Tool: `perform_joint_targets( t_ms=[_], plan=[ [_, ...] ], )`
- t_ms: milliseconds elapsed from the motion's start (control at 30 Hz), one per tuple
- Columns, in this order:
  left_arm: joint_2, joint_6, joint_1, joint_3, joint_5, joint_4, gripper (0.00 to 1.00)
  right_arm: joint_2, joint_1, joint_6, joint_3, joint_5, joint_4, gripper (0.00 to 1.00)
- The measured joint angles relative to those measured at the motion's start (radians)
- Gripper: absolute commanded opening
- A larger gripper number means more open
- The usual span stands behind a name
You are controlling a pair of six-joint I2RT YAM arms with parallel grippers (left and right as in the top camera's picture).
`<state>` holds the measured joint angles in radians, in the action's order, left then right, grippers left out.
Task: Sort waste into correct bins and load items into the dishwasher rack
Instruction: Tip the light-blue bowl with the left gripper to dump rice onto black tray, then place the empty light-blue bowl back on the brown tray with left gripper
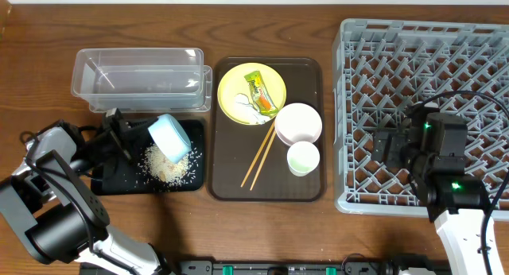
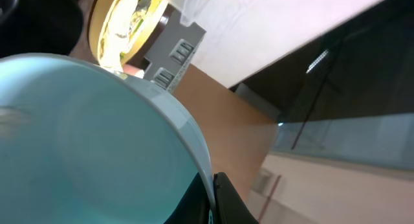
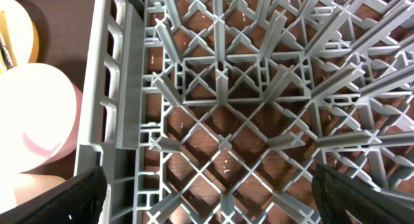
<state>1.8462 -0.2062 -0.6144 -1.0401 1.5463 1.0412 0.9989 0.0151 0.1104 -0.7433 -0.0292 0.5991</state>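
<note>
My left gripper is shut on the rim of the light blue bowl, held tipped over the black tray. White rice scraps lie in that tray under the bowl. In the left wrist view the bowl fills the lower left of the frame with my fingers clamped on its rim. The clear tub stands behind. The yellow plate carries the green-and-orange wrapper. Chopsticks, white bowl and white cup lie on the brown tray. My right gripper is open over the grey rack.
The brown serving tray sits between the bins and the rack. The right wrist view shows the rack's lattice with the white bowl just outside its wall. Cables run over the rack at the right arm.
</note>
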Motion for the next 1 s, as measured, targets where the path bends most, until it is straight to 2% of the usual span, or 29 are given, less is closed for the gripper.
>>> perform_joint_targets(
  t_ms=[167, 300, 400, 533, 667, 833, 1000],
  plan=[
    [0.0, -0.074, 0.0, 0.0, 0.0, 0.0, 0.06, 0.0, 0.0, 0.0, 0.0, 0.0, 0.002, 0.99],
    [0.0, -0.082, 0.0, 0.0, 0.0, -0.026, 0.06, 0.0, 0.0, 0.0, 0.0, 0.0, 0.002, 0.99],
    [0.0, 0.008, 0.0, 0.0, 0.001, -0.079, 0.06, 0.0, 0.0, 0.0, 0.0, 0.0, 0.002, 0.99],
    [0.0, 0.16, 0.0, 0.0, 0.0, -0.06, 0.06, 0.0, 0.0, 0.0, 0.0, 0.0, 0.004, 0.99],
    [-0.01, 0.243, 0.013, 0.0, -0.01, -0.054, 0.06, 0.0, 0.0, 0.0, 0.0, 0.002, 0.006, 0.99],
    [-0.111, 0.288, 0.11, 0.0, -0.119, -0.055, 0.06, 0.0, 0.0, 0.0, 0.0, 0.011, 0.006, 0.98],
    [-0.284, 0.282, 0.317, -0.009, -0.333, -0.092, 0.06, 0.0, 0.0, 0.0, 0.0, 0.026, 0.006, 0.98]
  ],
)
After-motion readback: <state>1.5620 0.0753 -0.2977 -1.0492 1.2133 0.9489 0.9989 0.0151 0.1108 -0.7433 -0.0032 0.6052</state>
